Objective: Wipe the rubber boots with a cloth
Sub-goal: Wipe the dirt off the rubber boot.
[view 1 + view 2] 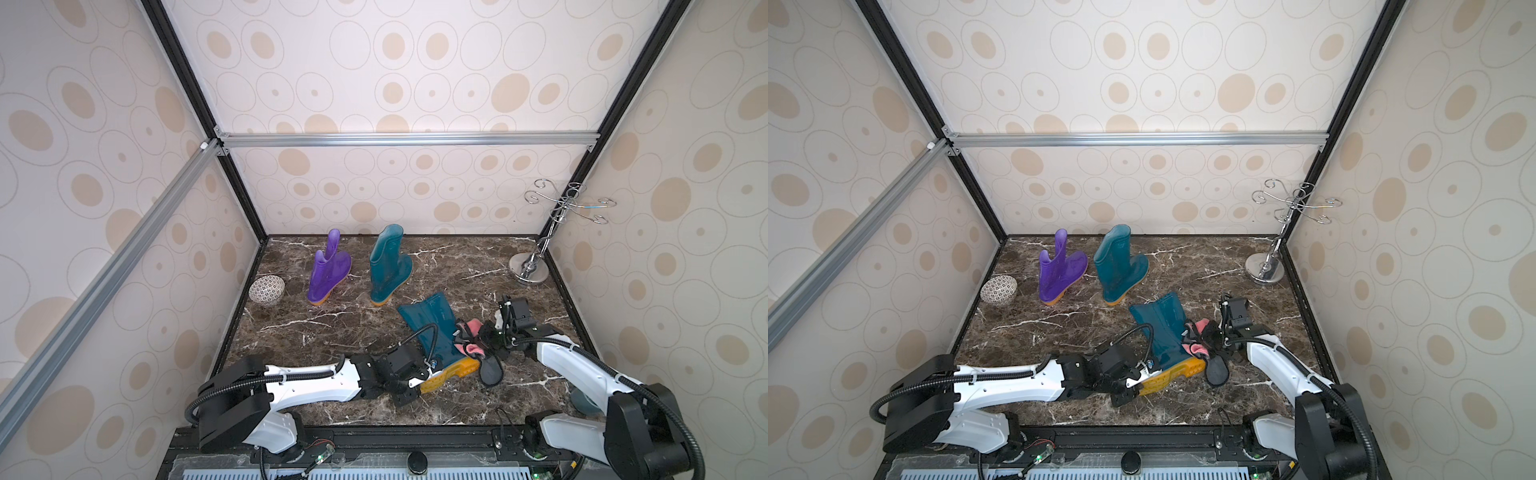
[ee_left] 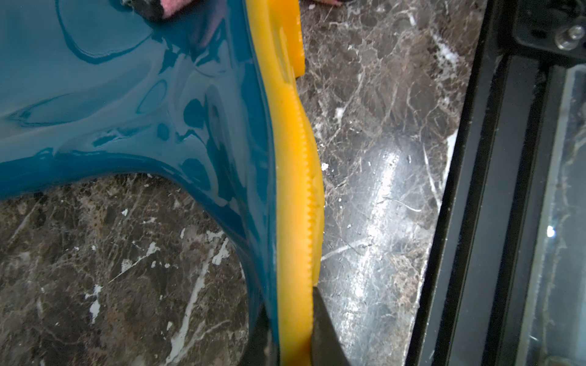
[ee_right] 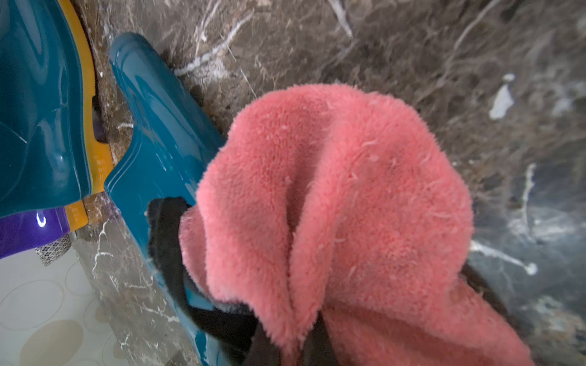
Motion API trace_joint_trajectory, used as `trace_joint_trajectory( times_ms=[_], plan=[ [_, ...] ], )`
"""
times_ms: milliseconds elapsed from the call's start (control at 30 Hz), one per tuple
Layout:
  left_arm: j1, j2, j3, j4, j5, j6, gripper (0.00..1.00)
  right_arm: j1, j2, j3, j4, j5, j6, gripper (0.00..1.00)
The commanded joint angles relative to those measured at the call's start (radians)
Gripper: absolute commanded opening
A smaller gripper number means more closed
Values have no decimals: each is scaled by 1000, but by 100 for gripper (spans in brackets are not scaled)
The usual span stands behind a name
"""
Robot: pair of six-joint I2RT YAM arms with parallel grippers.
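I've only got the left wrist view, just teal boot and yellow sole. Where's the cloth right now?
Observer: The right tool is shut on the pink cloth, bunched against the lying teal boot.
Operator: Where are the other boots?
Observer: The purple boot and the second teal boot stand upright farther back.
Operator: Anything else around?
Observer: A patterned bowl at the far left and a chrome rack in the far right corner.

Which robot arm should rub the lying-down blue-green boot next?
The right. The right gripper holds the pink cloth at the lying teal boot, while the left gripper is clamped on its yellow sole, probably steadying it.
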Motion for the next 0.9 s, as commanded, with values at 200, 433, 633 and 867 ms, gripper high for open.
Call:
trace_joint_trajectory(
  times_ms=[200,433,633,867],
  plan=[
    [-6,8,-21,-29,5,5,0,-23,221,8,207,-112,50,0],
    [-7,17,-17,-31,-1,9,0,-14,-95,-88,-74,-60,21,0],
    [-6,20,-12,-33,-8,13,0,-16,-338,-228,-258,-145,10,0],
    [-7,16,-5,-37,-8,14,34,-14,-562,-72,-396,-55,-82,0]
  ],
)
